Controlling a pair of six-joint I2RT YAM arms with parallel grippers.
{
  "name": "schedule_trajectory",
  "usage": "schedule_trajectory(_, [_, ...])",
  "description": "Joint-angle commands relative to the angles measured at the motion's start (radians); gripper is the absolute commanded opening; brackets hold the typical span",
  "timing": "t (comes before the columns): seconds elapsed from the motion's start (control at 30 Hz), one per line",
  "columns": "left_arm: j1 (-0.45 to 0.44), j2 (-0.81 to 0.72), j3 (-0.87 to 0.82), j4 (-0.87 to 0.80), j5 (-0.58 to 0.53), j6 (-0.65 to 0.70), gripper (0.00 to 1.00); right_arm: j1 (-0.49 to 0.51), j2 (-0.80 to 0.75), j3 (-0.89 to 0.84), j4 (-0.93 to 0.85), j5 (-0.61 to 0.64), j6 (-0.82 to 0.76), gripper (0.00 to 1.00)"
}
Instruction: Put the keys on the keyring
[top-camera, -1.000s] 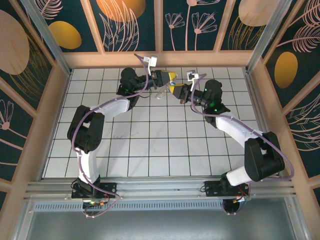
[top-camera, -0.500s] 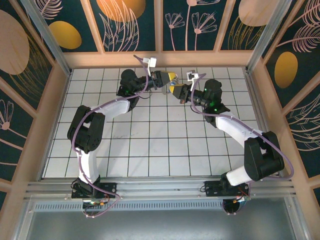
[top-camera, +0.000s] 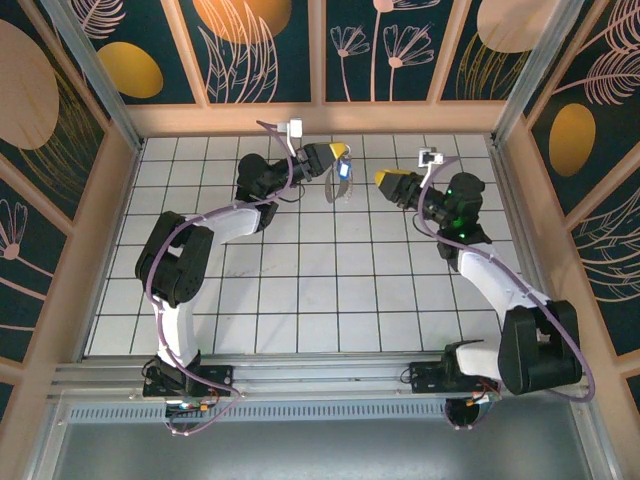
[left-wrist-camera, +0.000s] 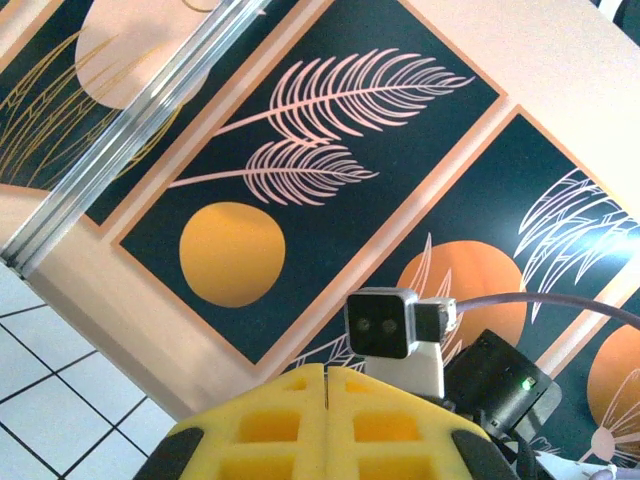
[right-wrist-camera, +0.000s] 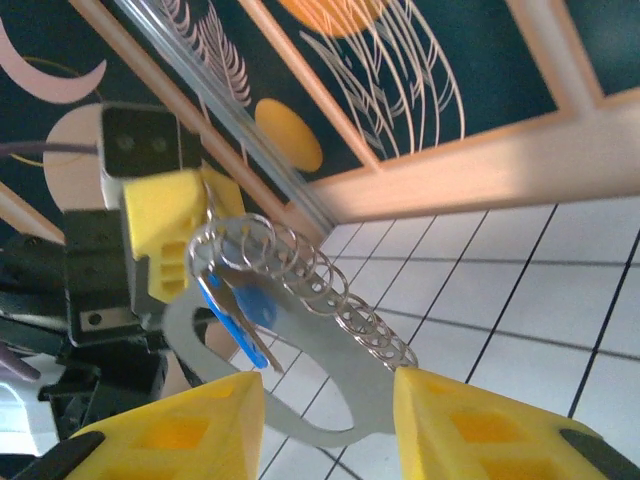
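Observation:
In the top view my left gripper (top-camera: 342, 152) is shut on the keyring (top-camera: 333, 187), which hangs below it above the far tiles. The right wrist view shows the keyring (right-wrist-camera: 300, 350) as a flat grey loop carrying a row of thin metal rings (right-wrist-camera: 310, 270), pinched at its top by the left gripper's yellow fingers (right-wrist-camera: 160, 230). The blue-headed key (right-wrist-camera: 232, 318) dangles from the ring by those fingers; from above the key (top-camera: 343, 168) is a blue spot. My right gripper (top-camera: 381, 180) stands open to the right, apart from the keyring, its fingers (right-wrist-camera: 200, 425) wide with nothing held.
The wooden back wall (top-camera: 320, 118) with dark floral panels runs close behind both grippers. White tiled floor (top-camera: 320, 280) spreads toward the arm bases. In the left wrist view the right arm's wrist camera (left-wrist-camera: 380, 322) faces my shut left gripper (left-wrist-camera: 327, 375).
The right gripper has opened and drawn back to the right, away from the left gripper. The key now hangs with the keyring from the left gripper, which has stayed nearly in place.

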Motion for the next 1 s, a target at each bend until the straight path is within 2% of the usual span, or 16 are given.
schedule_trajectory(0.0, [-0.008,-0.027,-0.011,0.113,-0.038,-0.037,0.00,-0.013,-0.024,0.011,0.086,0.016,0.068,0.40])
schedule_trajectory(0.17, [-0.021,-0.037,-0.034,0.130,-0.091,-0.050,0.00,-0.012,0.041,0.081,0.180,0.028,0.202,0.40])
schedule_trajectory(0.33, [-0.035,-0.033,-0.042,0.145,-0.127,-0.075,0.00,-0.005,0.151,0.125,0.365,-0.001,0.401,0.40])
schedule_trajectory(0.47, [-0.042,-0.022,-0.043,0.151,-0.142,-0.085,0.00,0.018,0.216,0.140,0.468,-0.003,0.504,0.39])
schedule_trajectory(0.97, [-0.045,-0.009,-0.037,0.151,-0.145,-0.087,0.00,0.118,0.297,0.194,0.484,-0.001,0.508,0.32])
